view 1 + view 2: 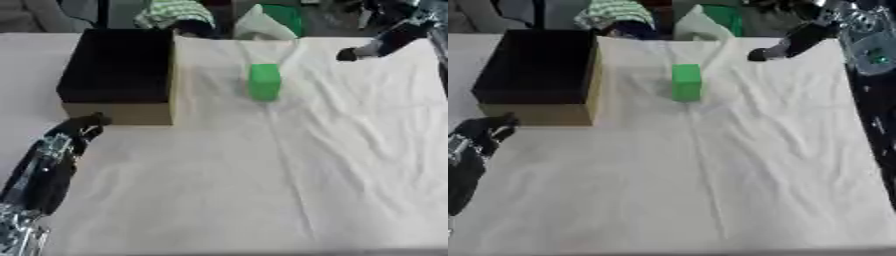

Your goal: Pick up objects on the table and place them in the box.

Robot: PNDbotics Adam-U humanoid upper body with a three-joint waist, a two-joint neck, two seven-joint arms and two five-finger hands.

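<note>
White cloth (306, 165) covered the table, wrinkled, with a long crease running down the middle. Past the far edge: a green-and-white checked fabric item (173, 12) at upper left, a pale bag-like shape (261, 25) beside it with something green (287, 16) just behind. Clear, shiny part of the robot's right arm, with a green spot (870, 50), showed off the cloth's right edge.

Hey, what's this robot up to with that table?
It is meant to put things from the table into the box, but nothing is held at this moment. A green block stands upright on the white cloth, to the right of the open dark box. The right hand hovers at the far right, apart from the block. The left hand is low on the left, just in front of the box, touching nothing.
</note>
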